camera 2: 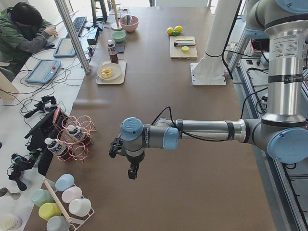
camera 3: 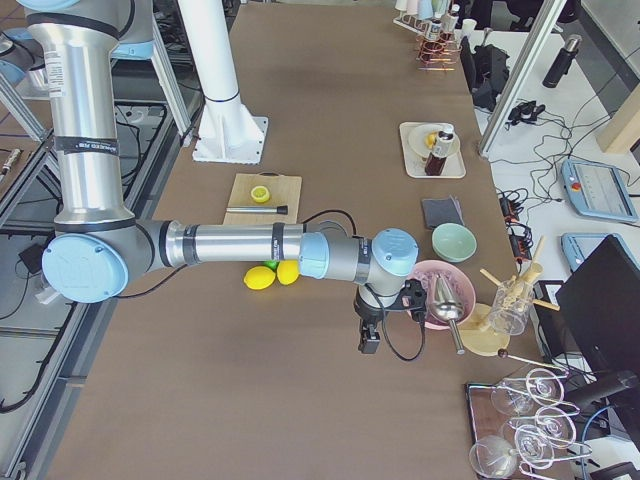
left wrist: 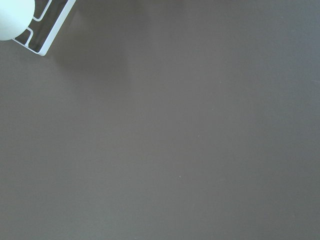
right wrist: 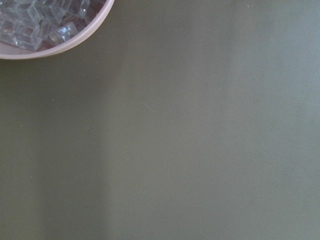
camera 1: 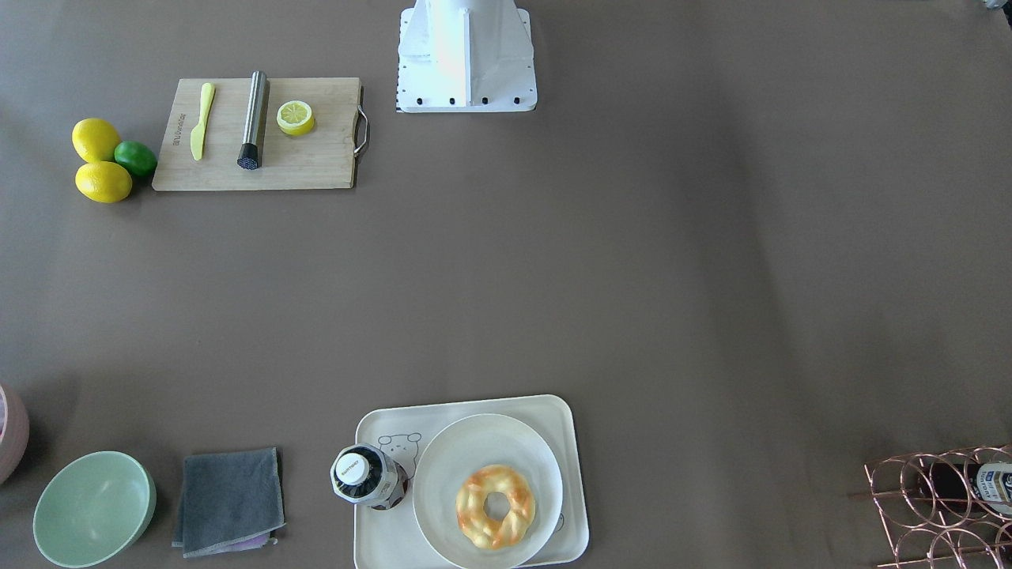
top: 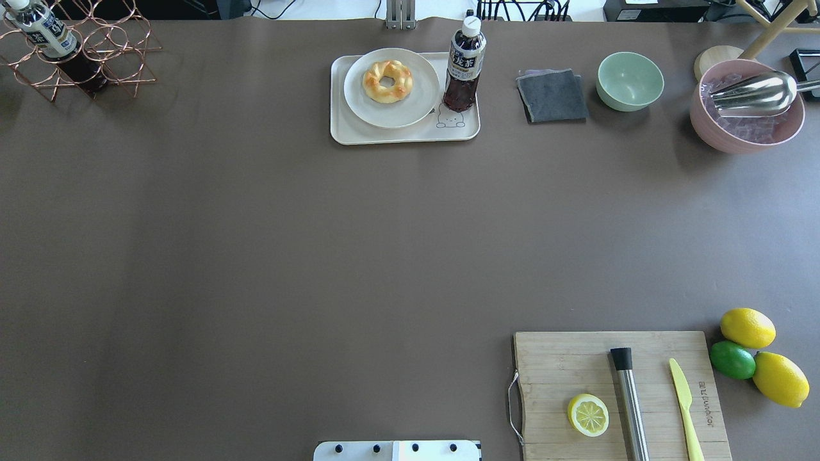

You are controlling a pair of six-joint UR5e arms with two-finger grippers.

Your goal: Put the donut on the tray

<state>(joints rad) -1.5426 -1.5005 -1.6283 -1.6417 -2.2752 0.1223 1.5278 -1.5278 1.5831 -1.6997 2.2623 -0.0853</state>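
Both tools, left tool (camera 2: 131,172) and right tool (camera 3: 369,338), hang far from the donut (top: 387,80), grip state unclear; donut sits on a white plate (top: 365,105) on the tray (top: 339,131), so placing looks done; next retreat.

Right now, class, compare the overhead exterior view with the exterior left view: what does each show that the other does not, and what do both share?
Only the overhead exterior view shows the bear drawing on the tray.

Only the exterior left view shows the left arm with its hand hanging over bare table, a seated person, and a rack of pastel cups.

Both show the donut on a white plate on the tray, the bottle beside it, and the cutting board.
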